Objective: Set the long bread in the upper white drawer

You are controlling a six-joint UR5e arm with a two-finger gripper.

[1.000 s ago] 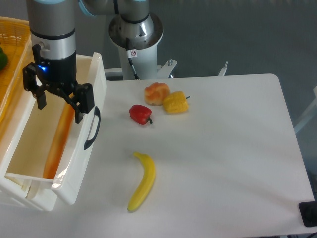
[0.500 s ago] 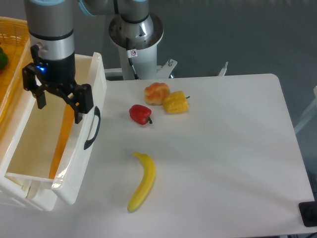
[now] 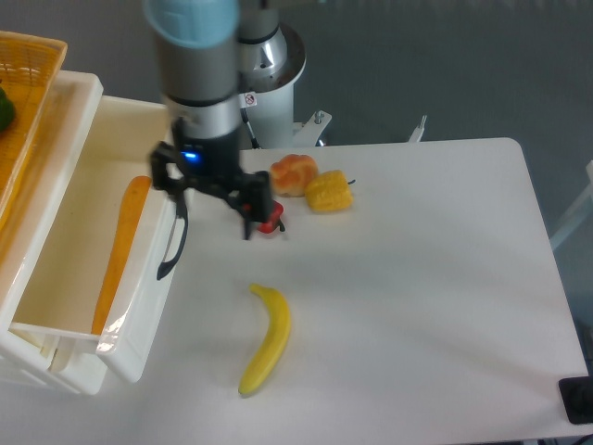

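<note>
The long bread point(image 3: 119, 250), a thin orange-tan stick, lies lengthwise inside the upper white drawer point(image 3: 57, 269), along its right wall. The drawer stands open at the left, with a curved black handle point(image 3: 174, 243) on its front. My gripper point(image 3: 211, 206) is out of the drawer, over the table just right of the handle. Its fingers are spread apart and hold nothing. One finger partly covers the red pepper point(image 3: 270, 221).
A yellow banana point(image 3: 267, 339) lies on the white table in front. A round orange-white bun point(image 3: 293, 173) and a yellow pepper point(image 3: 329, 191) sit near the back. A yellow woven basket point(image 3: 23, 111) stands at the far left above the drawer. The robot base point(image 3: 264, 65) is behind.
My gripper has moved right out of the drawer and over the table, sinking a little. The long bread stays in the drawer, now lying flat along the right wall.
</note>
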